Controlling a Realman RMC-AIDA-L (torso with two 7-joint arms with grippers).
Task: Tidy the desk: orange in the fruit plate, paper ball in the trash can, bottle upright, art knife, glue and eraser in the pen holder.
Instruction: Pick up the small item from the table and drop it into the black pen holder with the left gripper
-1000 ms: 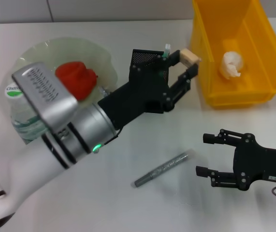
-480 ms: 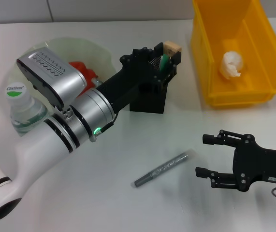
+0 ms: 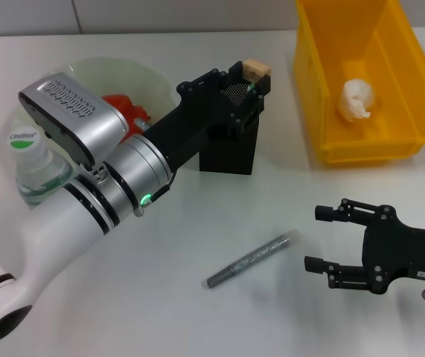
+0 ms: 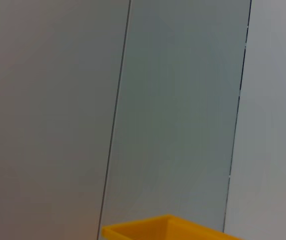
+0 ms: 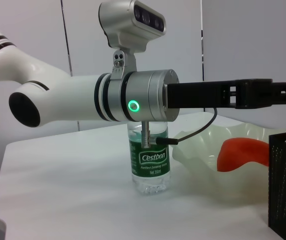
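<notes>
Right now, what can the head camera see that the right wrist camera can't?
Only the head view shows the yellow bin holding the paper ball, the grey art knife lying on the desk, the eraser in the left gripper over the pen holder, and the right gripper with jaws open. The right wrist view shows the wall behind the robot. Both show the upright bottle, the fruit plate and the left arm.

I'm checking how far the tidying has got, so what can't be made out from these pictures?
- Inside of the pen holder: head view, hidden by its walls and the left gripper.
- Left wrist view: only wall and the yellow bin rim.
- Right gripper: unseen in its own wrist view.
</notes>
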